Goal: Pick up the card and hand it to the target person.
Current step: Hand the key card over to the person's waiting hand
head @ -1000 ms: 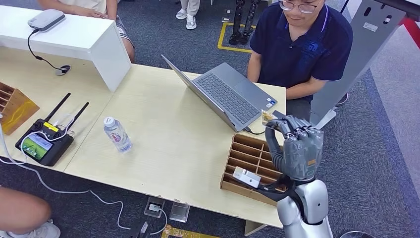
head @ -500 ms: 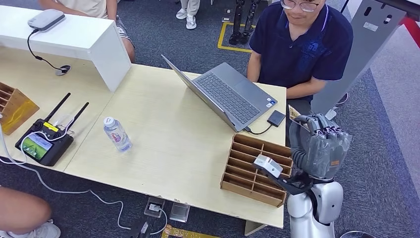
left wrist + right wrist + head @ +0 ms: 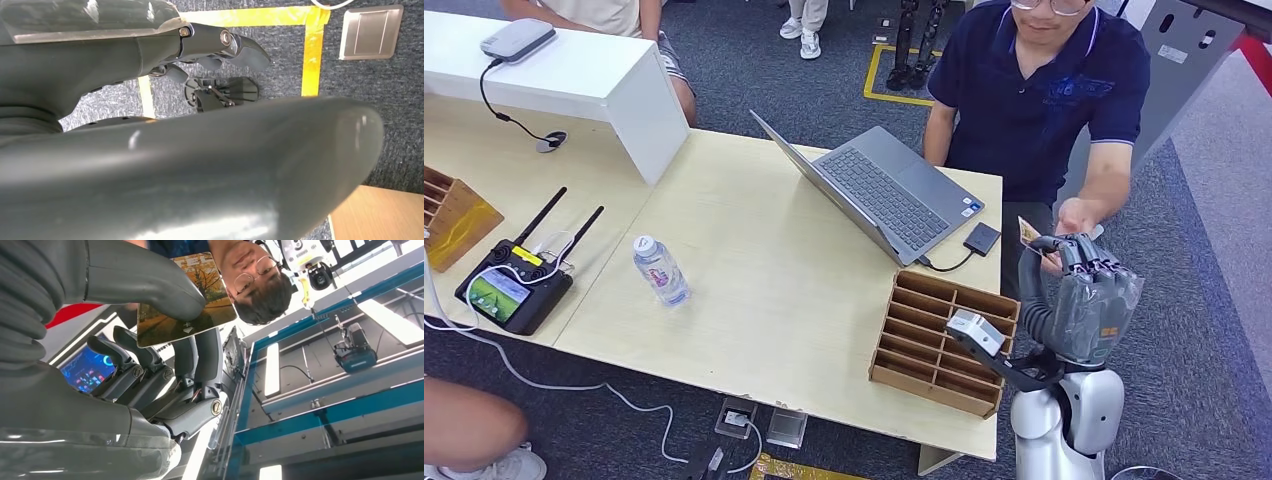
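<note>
Now at handover: right hand pinches the card raised off the table edge, person's hand just beside it. Next, probably release once they grip.

Person's hand just beyond right hand, divider tray beside it

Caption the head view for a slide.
Right robot hand holds the card up beside the desk while the seated person's hand reaches toward it.
</note>
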